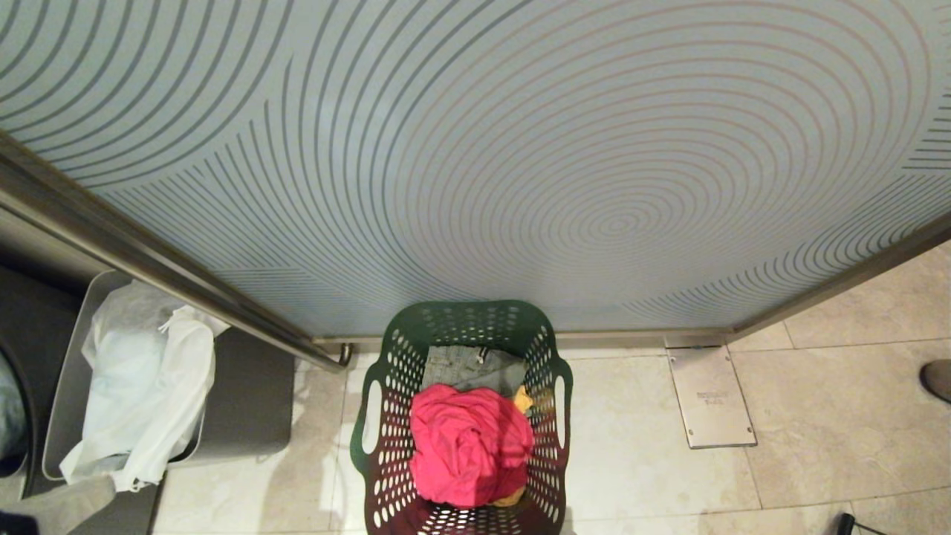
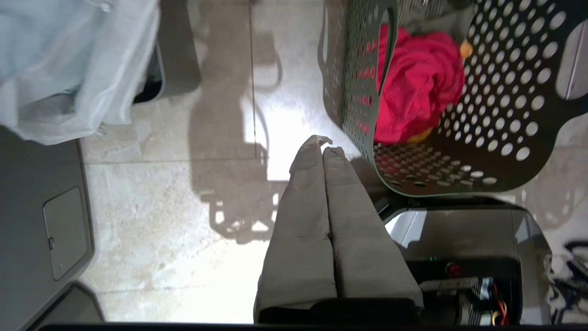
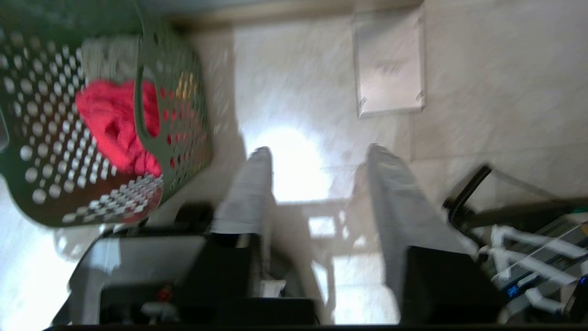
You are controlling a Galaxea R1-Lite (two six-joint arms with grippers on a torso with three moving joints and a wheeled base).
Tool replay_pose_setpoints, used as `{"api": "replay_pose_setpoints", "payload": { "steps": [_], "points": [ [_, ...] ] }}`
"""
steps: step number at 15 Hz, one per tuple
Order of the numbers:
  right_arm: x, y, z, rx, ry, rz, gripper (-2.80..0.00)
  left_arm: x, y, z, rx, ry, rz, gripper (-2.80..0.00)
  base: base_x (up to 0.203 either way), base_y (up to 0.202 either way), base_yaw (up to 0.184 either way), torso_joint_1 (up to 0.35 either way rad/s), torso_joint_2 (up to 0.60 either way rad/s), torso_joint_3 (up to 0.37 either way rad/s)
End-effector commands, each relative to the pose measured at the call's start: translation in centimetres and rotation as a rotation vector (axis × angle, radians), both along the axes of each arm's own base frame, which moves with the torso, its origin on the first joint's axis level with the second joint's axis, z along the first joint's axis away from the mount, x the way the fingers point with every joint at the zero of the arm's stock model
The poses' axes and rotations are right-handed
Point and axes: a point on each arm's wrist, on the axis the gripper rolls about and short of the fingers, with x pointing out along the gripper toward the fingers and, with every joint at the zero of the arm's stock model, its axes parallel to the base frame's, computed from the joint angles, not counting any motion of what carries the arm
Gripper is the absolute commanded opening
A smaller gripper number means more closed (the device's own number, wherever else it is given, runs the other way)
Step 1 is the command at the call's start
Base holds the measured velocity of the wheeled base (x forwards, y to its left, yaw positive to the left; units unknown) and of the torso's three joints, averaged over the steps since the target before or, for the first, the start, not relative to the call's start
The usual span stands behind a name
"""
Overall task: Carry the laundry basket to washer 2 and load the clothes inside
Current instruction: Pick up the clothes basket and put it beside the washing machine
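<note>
Three clothes [image 1: 469,443] in laundry basket [image 1: 386,416]

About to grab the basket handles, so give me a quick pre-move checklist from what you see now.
1. laundry basket upright on the floor: ok.
2. clothes inside the basket: ok.
3. Slot handles on both sides uncovered: ok.
4. left gripper jaws shut, beside the basket, holding nothing: not ok for grasping.
5. right gripper jaws apart, empty, beside the basket: ok.
6. washer 2 in view: cannot tell; only a patterned wall, a grey bin and part of a dark machine show.
</note>
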Motion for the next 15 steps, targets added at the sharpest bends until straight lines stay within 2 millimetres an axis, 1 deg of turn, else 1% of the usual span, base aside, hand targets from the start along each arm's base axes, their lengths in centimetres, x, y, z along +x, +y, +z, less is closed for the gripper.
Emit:
{"api": "replay_pose_setpoints", "payload": {
  "steps": [1, 3, 5, 7, 8, 10, 12, 13, 14, 15],
  "points": [
    [5.0, 0.5, -0.9, 0.001, 0.157, 0.034, 0.0, 4.2, -0.3, -0.9, 0.008, 0.161, -0.024, -2.8, 0.0, 0.0, 0.0, 0.0, 0.0, 0.0],
    [8.0, 1.4, -1.8, 0.007, 0.184, 0.082, 0.0, 6.8, -0.9, -1.6, 0.014, 0.21, -0.058, -2.8, 0.0, 0.0, 0.0, 0.0, 0.0, 0.0],
    [11.2, 2.3, -3.3, 0.015, 0.203, 0.13, 0.0, 9.3, -1.7, -2.8, -0.001, 0.258, -0.083, -2.8, 0.0, 0.0, 0.0, 0.0, 0.0, 0.0],
    [14.7, 3.8, -5.0, 0.029, 0.202, 0.171, 0.0, 11.8, -3.0, -4.1, -0.01, 0.263, -0.113, -2.8, 0.0, 0.0, 0.0, 0.0, 0.0, 0.0],
    [16.3, 4.7, -5.9, 0.048, 0.201, 0.189, 0.0, 12.7, -3.9, -4.5, 0.0, 0.252, -0.127, -2.8, 0.0, 0.0, 0.0, 0.0, 0.0, 0.0],
    [18.9, 6.7, -7.9, 0.091, 0.221, 0.216, 0.0, 13.4, -6.0, -5.4, 0.017, 0.27, -0.133, -2.8, 0.0, 0.0, 0.0, 0.0, 0.0, 0.0],
    [21.2, 8.4, -10.1, 0.121, 0.239, 0.229, 0.0, 13.5, -7.4, -6.1, 0.026, 0.29, -0.118, -2.8, 0.0, 0.0, 0.0, 0.0, 0.0, 0.0],
    [22.1, 9.1, -10.7, 0.136, 0.233, 0.238, 0.0, 13.4, -7.8, -6.1, 0.02, 0.288, -0.098, -2.8, 0.0, 0.0, 0.0, 0.0, 0.0, 0.0],
    [22.3, 10.4, -10.6, 0.164, 0.221, 0.264, 0.0, 13.2, -7.8, -5.9, 0.007, 0.279, -0.071, -2.8, 0.0, 0.0, 0.0, 0.0, 0.0, 0.0],
    [22.2, 11.4, -10.3, 0.191, 0.217, 0.286, 0.0, 13.1, -7.7, -5.9, 0.0, 0.279, -0.057, -2.8, 0.0, 0.0, 0.0, 0.0, 0.0, 0.0]
  ]
}}
